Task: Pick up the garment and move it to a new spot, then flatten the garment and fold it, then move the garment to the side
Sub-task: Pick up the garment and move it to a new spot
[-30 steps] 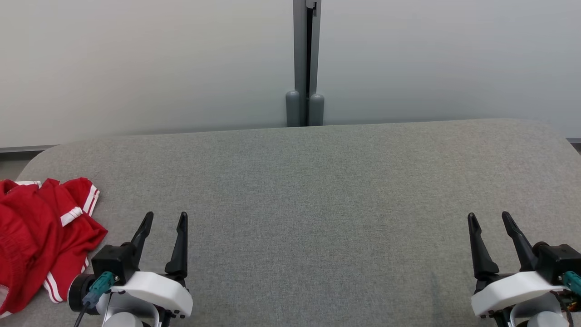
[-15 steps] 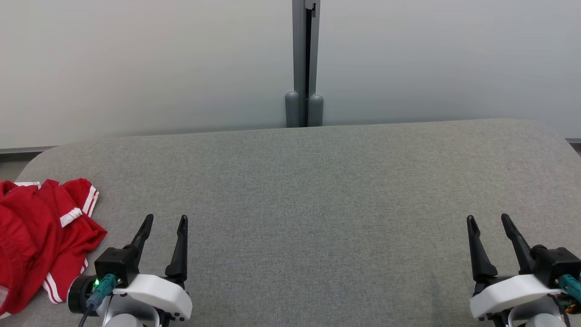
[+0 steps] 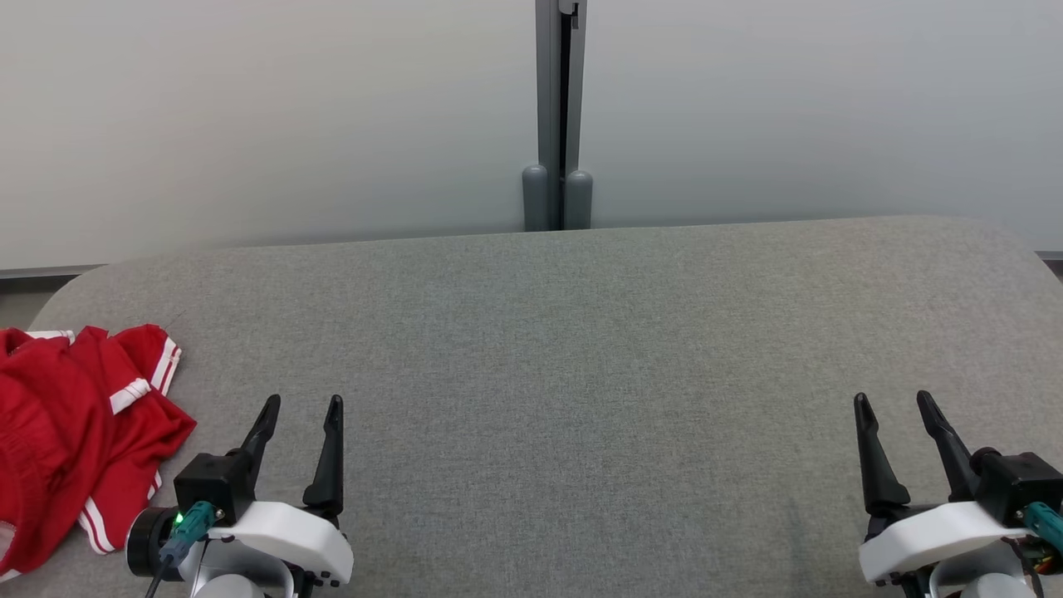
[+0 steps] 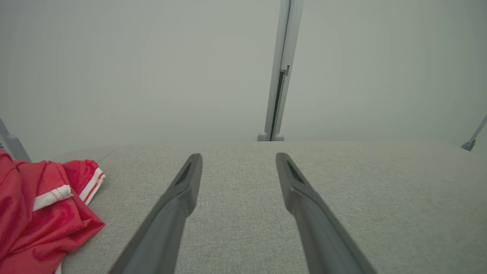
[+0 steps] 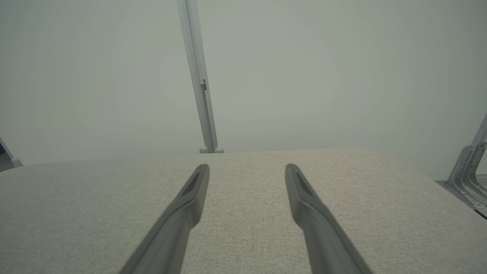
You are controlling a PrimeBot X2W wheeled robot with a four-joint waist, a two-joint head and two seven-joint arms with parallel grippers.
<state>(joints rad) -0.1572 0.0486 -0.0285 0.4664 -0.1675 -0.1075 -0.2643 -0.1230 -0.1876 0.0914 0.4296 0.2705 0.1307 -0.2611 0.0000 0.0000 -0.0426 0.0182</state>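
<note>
A: Both arms sit low at the near edge. The garment (image 3: 75, 432), red with white stripes, lies crumpled at the left side of the table (image 3: 581, 349) and runs past the head view's left edge.
B: Whether it hangs over the table's side there, I can't tell.
A: The left gripper (image 3: 303, 400) is just to its right, with its fingers apart over grey cloth.
B: A strip of table shows between its body and the red folds (close, but no contact).
A: And the right gripper (image 3: 892, 397)?
B: Low in the right corner, jaws apart too, gripping nothing. It is well apart from the garment, with most of the table's width between them.
A: Plenty of room! From one gripper across to the other the grey top lies open, right up to the far edge.
B: That far edge runs straight through the middle and rounds off at both corners. Behind it a pale wall (image 3: 249, 124) is split by a grey post (image 3: 560, 116), whose foot meets the edge about midway.
A: The garment's far fold stops near the rounded left corner.
B: From the right wrist, the table's right side curves away, and metal brackets (image 5: 470, 171) stand beyond it.
</note>
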